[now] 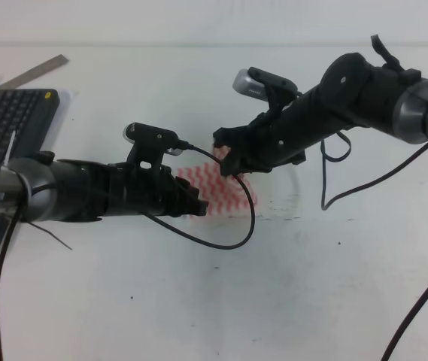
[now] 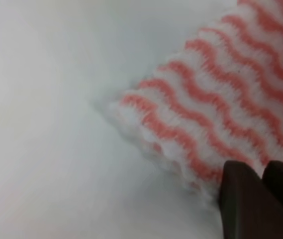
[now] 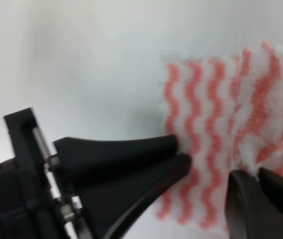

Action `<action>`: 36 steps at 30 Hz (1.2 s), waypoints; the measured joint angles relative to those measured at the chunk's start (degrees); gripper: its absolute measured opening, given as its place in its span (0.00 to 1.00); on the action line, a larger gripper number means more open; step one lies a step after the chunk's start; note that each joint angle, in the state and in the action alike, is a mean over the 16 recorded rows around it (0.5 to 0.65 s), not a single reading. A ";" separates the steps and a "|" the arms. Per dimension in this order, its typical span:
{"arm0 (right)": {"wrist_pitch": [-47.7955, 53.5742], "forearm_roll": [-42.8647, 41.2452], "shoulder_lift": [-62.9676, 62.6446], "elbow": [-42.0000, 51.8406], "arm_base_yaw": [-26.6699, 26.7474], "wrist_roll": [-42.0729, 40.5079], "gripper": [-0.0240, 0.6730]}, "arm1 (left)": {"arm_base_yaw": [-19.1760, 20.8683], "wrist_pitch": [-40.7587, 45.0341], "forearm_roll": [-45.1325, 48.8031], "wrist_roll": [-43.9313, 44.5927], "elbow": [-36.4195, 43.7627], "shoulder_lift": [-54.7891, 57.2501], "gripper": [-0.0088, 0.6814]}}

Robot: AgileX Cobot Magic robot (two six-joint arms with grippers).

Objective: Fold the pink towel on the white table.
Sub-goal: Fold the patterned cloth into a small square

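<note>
From the high view, the left arm lies nearest, its left gripper (image 1: 198, 204) at the near-left edge of the pink towel (image 1: 225, 192). Opposite it, the right gripper (image 1: 230, 162) covers the towel's far edge. Bare white table (image 1: 221, 301) stretches wide ahead of both; a keyboard (image 1: 7, 124) sits well behind the left claw.

Left wrist view: 2 dark fingertips (image 2: 240, 199) pressed together, apparently nipping the towel's (image 2: 221, 94) frilled edge; open tabletop (image 2: 47, 99) spreads beyond.

Right wrist view: its own fingertips (image 3: 245, 199) meet on the cloth (image 3: 206, 119), apparently pinching it. Just beside them, the left claw's fingers (image 3: 131, 154) close at the towel's edge.
</note>
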 joint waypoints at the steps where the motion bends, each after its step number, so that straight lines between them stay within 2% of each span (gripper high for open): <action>1: -0.01 0.01 0.04 -0.06 0.15 0.00 0.02 | 0.00 0.08 -0.01 -0.01 0.00 0.00 0.14; 36: -0.47 0.59 2.43 -1.62 2.55 -0.13 0.02 | 0.04 0.50 -0.24 0.61 -0.01 -0.50 0.14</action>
